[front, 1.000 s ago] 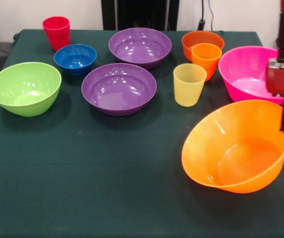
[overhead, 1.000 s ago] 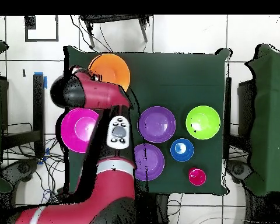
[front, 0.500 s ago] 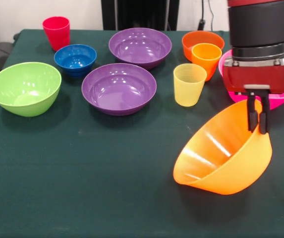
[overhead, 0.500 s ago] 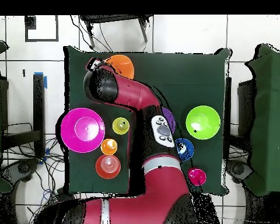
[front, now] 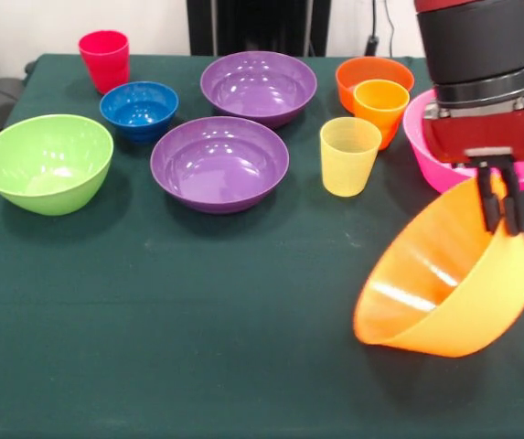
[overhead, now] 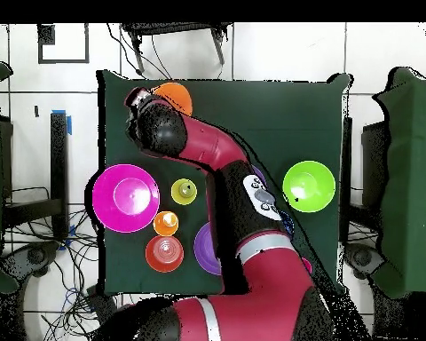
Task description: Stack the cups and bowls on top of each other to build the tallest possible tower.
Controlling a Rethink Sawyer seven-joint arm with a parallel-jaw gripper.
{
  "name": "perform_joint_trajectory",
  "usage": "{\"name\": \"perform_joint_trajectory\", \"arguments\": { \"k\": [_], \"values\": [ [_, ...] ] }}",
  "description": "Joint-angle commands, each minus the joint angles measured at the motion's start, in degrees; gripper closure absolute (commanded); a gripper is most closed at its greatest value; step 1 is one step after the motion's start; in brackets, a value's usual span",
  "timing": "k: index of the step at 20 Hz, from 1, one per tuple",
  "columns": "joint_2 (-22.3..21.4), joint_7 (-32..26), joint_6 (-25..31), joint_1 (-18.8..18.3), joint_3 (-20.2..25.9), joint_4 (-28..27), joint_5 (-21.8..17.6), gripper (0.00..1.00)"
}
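My gripper (front: pixel 501 206) is shut on the rim of the large orange bowl (front: pixel 444 283), which hangs steeply tilted with its opening facing left, low over the table's near right part. From overhead, the orange bowl (overhead: pixel 174 94) peeks out from under the arm. The pink bowl (front: pixel 431 128) sits just behind the gripper. The translucent yellow cup (front: pixel 349 155), the orange-yellow cup (front: pixel 380 108) and the small red-orange bowl (front: pixel 371 71) stand to the pink bowl's left. Two purple bowls (front: pixel 219 163) (front: pixel 258 87), the blue bowl (front: pixel 139 108), the red cup (front: pixel 104 59) and the lime green bowl (front: pixel 47 163) stand apart further left. No tower stands.
The dark green tablecloth (front: pixel 152 320) covers the whole table. In the overhead view the arm (overhead: pixel 225 178) hides the blue bowl, the red cup and one purple bowl; the pink bowl (overhead: pixel 126 197) and green bowl (overhead: pixel 308 186) show on either side of it.
The gripper kept hold of the orange bowl, tipping it further, from tilted to steeply tilted. It swung left, then back right a little. The arm now crosses the table's middle overhead.
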Motion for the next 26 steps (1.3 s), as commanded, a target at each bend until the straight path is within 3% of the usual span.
{"name": "perform_joint_trajectory", "arguments": {
  "k": [1,6,15,26],
  "values": [
    [-1.9,-0.7,2.4,-2.1,11.5,5.8,-4.3,1.0],
    [-1.2,0.0,-0.1,-4.5,15.0,6.9,-5.1,1.0],
    [6.3,-2.3,-7.7,-9.2,20.6,2.4,-13.4,1.0],
    [17.3,-7.0,-4.0,-16.2,29.9,-3.2,-22.0,1.0]
  ]
}}
